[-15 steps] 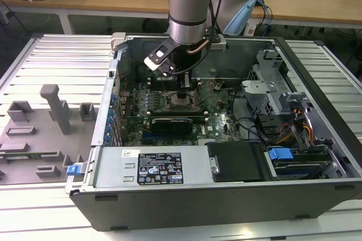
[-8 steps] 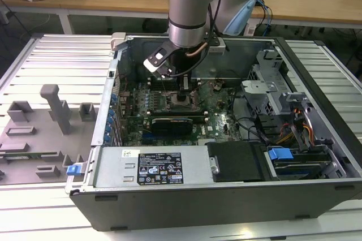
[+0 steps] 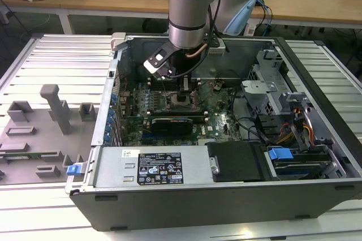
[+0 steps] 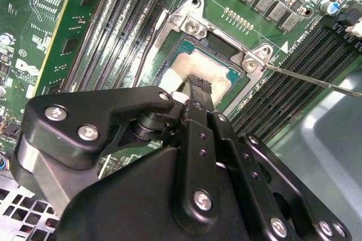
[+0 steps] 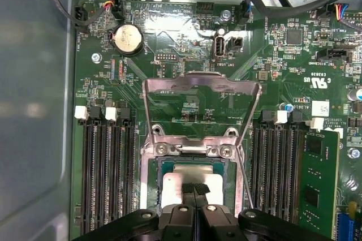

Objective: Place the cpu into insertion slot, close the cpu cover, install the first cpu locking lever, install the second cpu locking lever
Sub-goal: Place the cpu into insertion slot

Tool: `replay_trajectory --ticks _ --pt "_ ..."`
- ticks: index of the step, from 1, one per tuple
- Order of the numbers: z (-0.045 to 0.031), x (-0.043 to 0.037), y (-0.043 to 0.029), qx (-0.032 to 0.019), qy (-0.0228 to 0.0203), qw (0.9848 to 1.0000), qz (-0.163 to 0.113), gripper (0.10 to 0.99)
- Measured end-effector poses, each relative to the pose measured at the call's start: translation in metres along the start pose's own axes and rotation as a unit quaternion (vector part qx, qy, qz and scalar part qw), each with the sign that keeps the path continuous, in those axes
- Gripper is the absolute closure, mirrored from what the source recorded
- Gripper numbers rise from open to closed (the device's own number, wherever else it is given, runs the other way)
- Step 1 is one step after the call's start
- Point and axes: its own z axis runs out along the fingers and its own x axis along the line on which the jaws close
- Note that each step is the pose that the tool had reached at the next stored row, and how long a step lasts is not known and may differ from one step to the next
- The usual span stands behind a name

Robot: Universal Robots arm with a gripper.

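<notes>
Resting flat in the insertion slot (image 5: 165,166), the cpu (image 5: 172,189) lies beneath the gripper (image 5: 195,189), whose jaws are closed together, holding nothing, tips at its metal top. The cpu cover (image 5: 198,81) stands raised. The chip is judged light, rigid and fragile; grip opposite edges only.

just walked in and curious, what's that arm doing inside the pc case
A robot arm is reaching into the open computer case. Its end effector, fingers closed together, has its tips on the cpu, which lies in the insertion slot on the green motherboard. The cpu cover is flipped up and not yet closed.
</notes>
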Motion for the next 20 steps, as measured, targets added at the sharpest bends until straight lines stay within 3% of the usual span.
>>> replay_trajectory --ticks 10,13,15,20 --pt "-0.0008 0.0003 0.0002 -0.0007 0.0010 1.0000 0.000 0.980" --pt "-0.0076 0.0000 0.0002 -0.0002 0.0003 1.0000 0.000 0.980" --pt "-0.0176 0.0000 0.0003 -0.0005 0.0002 1.0000 0.000 0.980" --pt "-0.0342 -0.0001 0.0006 -0.0022 0.0001 1.0000 0.000 0.980"
